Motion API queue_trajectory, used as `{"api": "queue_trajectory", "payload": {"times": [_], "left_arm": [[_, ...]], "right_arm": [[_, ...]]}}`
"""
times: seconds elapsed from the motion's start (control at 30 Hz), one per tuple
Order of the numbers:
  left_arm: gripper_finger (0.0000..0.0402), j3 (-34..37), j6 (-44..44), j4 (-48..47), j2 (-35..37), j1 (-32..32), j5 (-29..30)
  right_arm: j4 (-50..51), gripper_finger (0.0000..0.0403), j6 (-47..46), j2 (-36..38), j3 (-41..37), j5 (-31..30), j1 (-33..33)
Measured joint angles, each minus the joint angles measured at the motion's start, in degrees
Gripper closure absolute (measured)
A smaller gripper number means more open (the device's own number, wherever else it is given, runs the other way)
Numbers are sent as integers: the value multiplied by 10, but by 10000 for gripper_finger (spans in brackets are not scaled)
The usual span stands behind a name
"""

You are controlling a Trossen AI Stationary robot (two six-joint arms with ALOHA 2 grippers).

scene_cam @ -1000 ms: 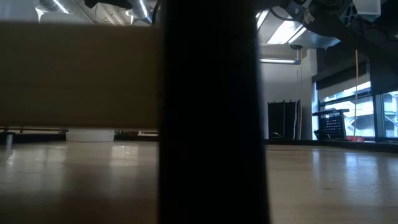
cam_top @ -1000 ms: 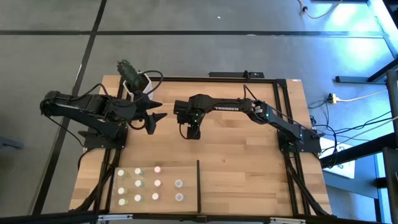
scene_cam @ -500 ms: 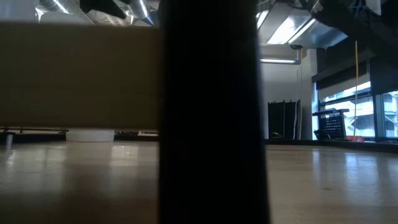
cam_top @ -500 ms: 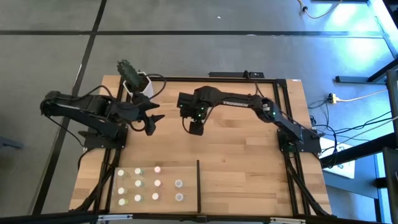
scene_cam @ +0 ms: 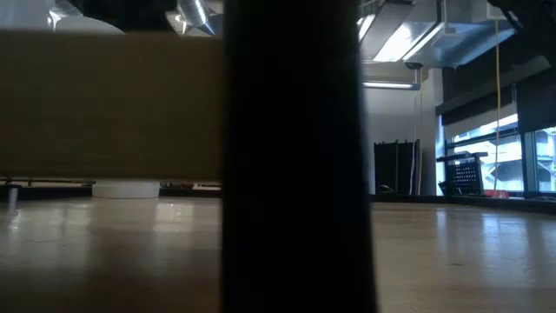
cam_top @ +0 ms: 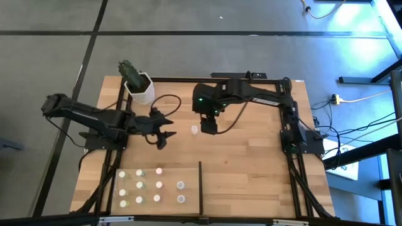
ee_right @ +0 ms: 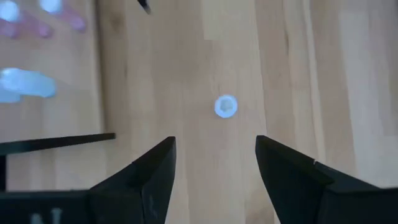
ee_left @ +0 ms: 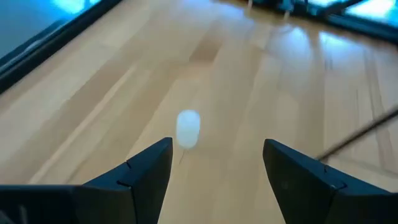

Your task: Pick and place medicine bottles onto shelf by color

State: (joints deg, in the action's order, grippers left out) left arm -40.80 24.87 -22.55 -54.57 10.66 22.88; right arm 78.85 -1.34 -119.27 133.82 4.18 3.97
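A: So, where is the tiny white-capped medicine bottle [cam_top: 195, 130]?

B: Alone mid-worktop [cam_top: 251, 157], between both hands, well apart from the pale wooden shelf [cam_top: 188, 168]. The left hand [cam_top: 164, 130] and right hand [cam_top: 209, 127] both stand spread, grasping nothing.

A: Handling?

B: Probably light, rigid, tippy. Pinch it squarely below the cap.

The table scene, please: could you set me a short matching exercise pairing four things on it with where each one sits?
Things:
1. cactus pot
2. loose bottle
3. shelf
4. left hand

Places:
A. near edge of the table, holding rows of bottles
B. far left corner of the table
C. bare wood between the two hands
D. open, left of the loose bottle

Pairs: 1-B, 2-C, 3-A, 4-D
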Motion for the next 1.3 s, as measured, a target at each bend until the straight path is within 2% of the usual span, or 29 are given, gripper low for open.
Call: {"api": "queue_trajectory", "payload": {"times": [0.17, 0.37, 0.57, 0.67, 1.3], "left_arm": [[158, 64, 0, 146, -37, -21, 0], [158, 72, -1, 189, -108, -54, -1], [158, 72, -54, 279, -201, -87, -74], [158, 72, -87, 319, -238, -97, -85], [158, 71, -113, 427, -370, -139, -109]], "right_arm": [[-3, 182, 1, 30, 0, 0, -10], [6, 182, 1, 32, 0, 0, -11], [5, 182, 2, 32, 0, -1, -10], [7, 182, 2, 32, 0, -1, -9], [10, 182, 3, 32, 0, -1, -1]]}}
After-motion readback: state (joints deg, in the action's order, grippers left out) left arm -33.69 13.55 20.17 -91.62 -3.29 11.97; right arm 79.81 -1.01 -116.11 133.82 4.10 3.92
